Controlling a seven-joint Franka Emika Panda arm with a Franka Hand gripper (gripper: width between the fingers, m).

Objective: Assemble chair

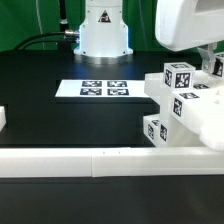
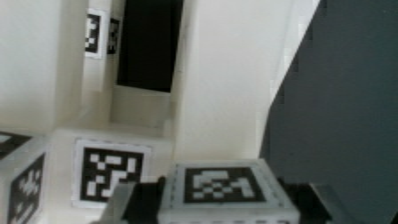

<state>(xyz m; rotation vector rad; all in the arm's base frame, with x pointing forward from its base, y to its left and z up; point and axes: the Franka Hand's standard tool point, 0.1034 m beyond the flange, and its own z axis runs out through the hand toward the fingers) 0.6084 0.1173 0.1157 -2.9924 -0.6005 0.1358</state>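
The partly joined chair (image 1: 186, 108) stands at the exterior view's right, a stack of white blocks and slabs with black-and-white tags. My gripper (image 1: 213, 64) hangs over its far right corner, under the big white hand. In the wrist view the gripper (image 2: 221, 203) is shut on a square-ended chair leg (image 2: 217, 184), whose tagged end faces the camera. One dark finger (image 2: 143, 203) presses each side of the leg. Beyond the leg lie white chair parts (image 2: 214, 90) with a dark slot (image 2: 150, 45) and more tags (image 2: 111, 165).
The marker board (image 1: 105, 88) lies flat mid-table in front of the robot base (image 1: 104, 30). A long low white rail (image 1: 90, 160) runs along the front edge. A small white piece (image 1: 3, 118) shows at the exterior view's left edge.
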